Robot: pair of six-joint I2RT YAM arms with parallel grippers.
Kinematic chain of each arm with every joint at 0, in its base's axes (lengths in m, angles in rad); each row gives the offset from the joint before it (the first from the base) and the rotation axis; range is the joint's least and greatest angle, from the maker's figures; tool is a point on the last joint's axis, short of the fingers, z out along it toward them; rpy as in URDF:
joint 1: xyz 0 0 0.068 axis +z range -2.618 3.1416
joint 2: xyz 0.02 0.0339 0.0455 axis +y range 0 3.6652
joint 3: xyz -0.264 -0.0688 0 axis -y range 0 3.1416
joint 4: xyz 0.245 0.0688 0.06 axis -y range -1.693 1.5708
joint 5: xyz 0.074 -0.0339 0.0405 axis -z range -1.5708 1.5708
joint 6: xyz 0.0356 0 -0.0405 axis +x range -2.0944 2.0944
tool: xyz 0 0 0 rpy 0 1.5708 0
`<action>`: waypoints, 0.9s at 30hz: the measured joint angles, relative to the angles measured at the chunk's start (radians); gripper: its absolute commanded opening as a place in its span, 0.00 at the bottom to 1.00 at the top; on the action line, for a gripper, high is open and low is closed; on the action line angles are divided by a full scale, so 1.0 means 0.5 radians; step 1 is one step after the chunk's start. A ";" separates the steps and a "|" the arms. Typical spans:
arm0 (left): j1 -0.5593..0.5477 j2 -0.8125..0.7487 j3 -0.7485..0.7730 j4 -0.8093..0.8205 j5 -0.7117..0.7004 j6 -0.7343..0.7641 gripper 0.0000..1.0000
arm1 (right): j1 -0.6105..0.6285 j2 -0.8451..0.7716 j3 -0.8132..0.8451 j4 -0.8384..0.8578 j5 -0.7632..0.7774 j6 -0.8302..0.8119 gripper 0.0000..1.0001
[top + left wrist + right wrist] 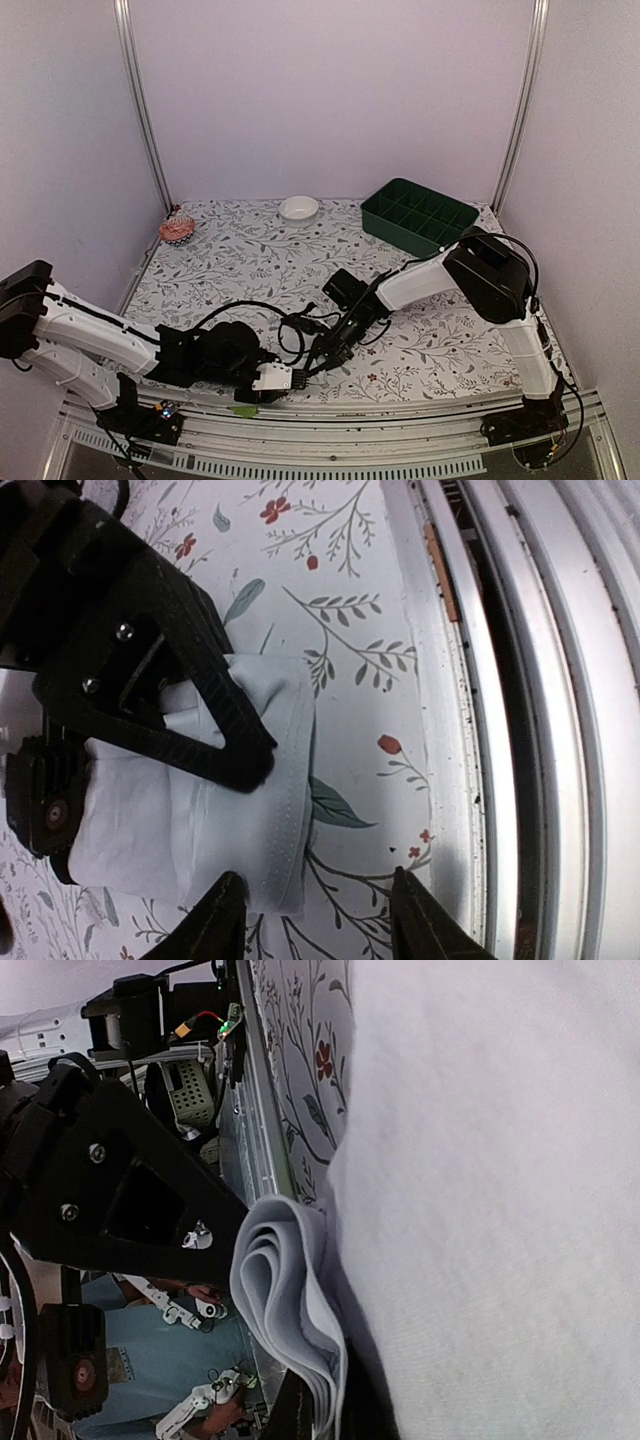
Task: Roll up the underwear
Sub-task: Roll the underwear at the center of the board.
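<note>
The underwear [272,378] is a small white roll on the flowered tablecloth by the table's near edge; its black waistband does not show. In the left wrist view the roll [170,820] lies left of centre with a stitched hem on its right. My left gripper [318,912] is open, its left fingertip at the roll's lower corner and its right fingertip over bare cloth. My right gripper [312,368] reaches in from the right; one black finger [215,715] lies across the roll. In the right wrist view the roll's curled layers [285,1300] are pinched between its jaws.
The metal rail of the table's front edge [530,720] runs right beside the roll. A green compartment tray [420,215] stands at the back right, a small white bowl [298,207] at the back centre, and a pinkish round object [177,229] at the back left.
</note>
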State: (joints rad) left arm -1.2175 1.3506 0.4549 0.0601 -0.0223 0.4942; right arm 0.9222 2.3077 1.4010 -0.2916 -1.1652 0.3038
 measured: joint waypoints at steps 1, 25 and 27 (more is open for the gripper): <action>-0.005 0.030 0.002 0.036 -0.046 0.000 0.50 | -0.002 0.007 0.008 -0.007 -0.011 0.008 0.00; 0.005 0.395 0.244 0.032 -0.220 0.209 0.00 | -0.097 -0.175 -0.301 0.243 -0.024 0.126 0.48; 0.059 0.388 0.272 -0.031 -0.108 0.209 0.00 | -0.161 -0.314 -0.449 0.331 0.078 0.154 0.49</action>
State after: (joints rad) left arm -1.1881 1.5448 0.5911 0.0448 -0.0765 0.5987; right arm 0.8417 2.1509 1.1767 -0.1261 -1.1263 0.3809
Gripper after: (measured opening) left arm 0.074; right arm 0.474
